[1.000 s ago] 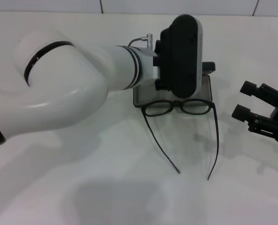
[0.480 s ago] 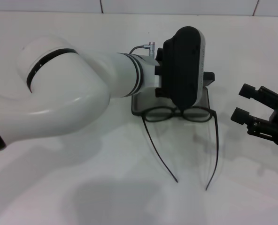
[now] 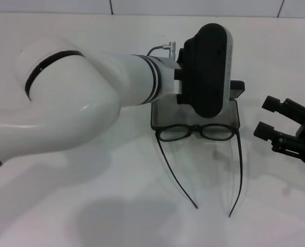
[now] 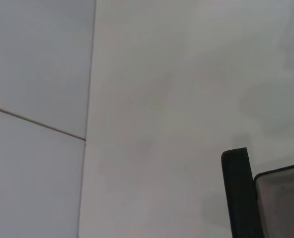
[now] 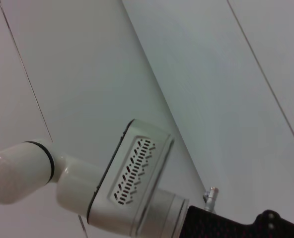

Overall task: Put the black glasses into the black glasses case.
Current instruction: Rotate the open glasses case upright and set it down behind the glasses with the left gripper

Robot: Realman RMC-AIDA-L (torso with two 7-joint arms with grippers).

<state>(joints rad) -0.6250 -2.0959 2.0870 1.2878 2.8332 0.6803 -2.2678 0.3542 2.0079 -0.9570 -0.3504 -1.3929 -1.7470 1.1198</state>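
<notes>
On the white table (image 3: 116, 206), the black glasses case (image 3: 234, 117) lies open; black glasses (image 3: 196, 132) rest at its front edge, right gripper (image 3: 270, 118) spread, left gripper's state unclear.

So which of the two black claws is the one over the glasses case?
The left gripper. It hangs right above the black glasses case, just behind the black glasses. The right gripper sits off to the side, fingers open, holding nothing.

White tabletop (image 3: 116, 206), white tiled wall (image 3: 193, 6) behind
</notes>
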